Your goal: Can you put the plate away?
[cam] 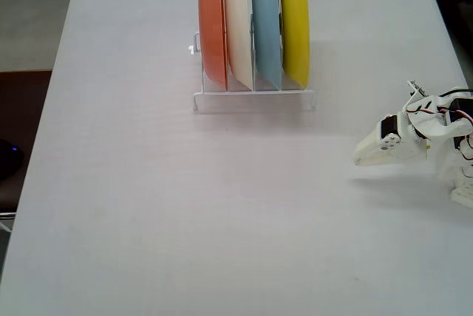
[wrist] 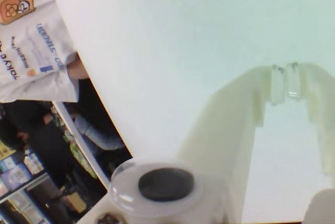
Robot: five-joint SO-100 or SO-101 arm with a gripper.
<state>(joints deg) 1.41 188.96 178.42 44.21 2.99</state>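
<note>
yellow plate stands on edge in the white wire dish rack, in the rightmost slot as the fixed view shows it. beside it, going left, stand a light blue plate, a cream plate and an orange plate; all four lean the same way, close together. the rack sits near the far edge of the white table, roughly centred across its width.

the arm lies low at the right edge of the table in the fixed view, well apart from the rack, with the gripper pointing left. bare tabletop separates gripper and rack, and the whole near and left part of the table is open surface.

in the wrist view the gripper shows both white fingers, with the fingertips pressed together and nothing between them. below them lies plain table. the table's edge runs diagonally at the left of this view, with a person's white printed shirt beyond it.
</note>
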